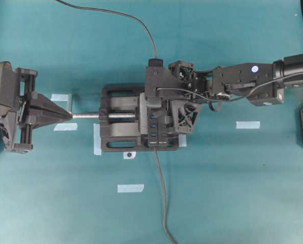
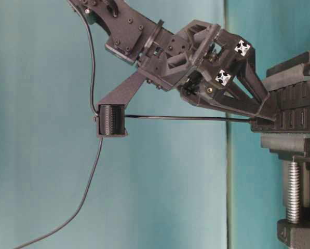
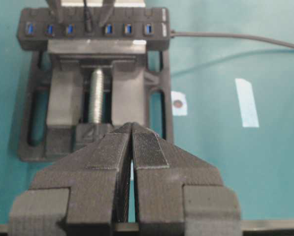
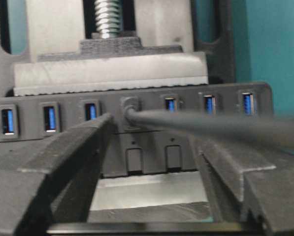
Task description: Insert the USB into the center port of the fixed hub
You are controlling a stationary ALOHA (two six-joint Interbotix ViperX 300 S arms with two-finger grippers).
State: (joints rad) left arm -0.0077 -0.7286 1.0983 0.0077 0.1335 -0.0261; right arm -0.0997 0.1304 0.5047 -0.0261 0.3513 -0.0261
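The hub (image 4: 137, 118) is a long, narrow strip of matte black plastic with a row of small blue slots, clamped flat in a blocky black vise (image 1: 122, 127) whose threaded silver screw (image 3: 96, 96) runs down its middle. The right wrist view shows what no other does clearly: the USB (image 4: 129, 109), a small black plug, sits seated in the center port (image 4: 130, 114), three blue slots open to each side, with its thin dark cable (image 4: 211, 127) running out blurred toward the camera. In that view the right gripper (image 4: 149, 142) is spread wide, its two wedge-shaped black fingers (image 4: 73, 147) flanking the plug without pinching it. The table-level view alone shows the cable stretched level from the hub back to a ribbed black block under the right arm. The left wrist view shows the left gripper (image 3: 132, 147) with its ribbed, rubbery pads (image 3: 149, 150) pressed together on nothing, well apart from the hub. From overhead, it hovers near the left edge of the smooth teal tabletop (image 1: 232, 193), which carries several pale strips of tape (image 1: 247, 124).
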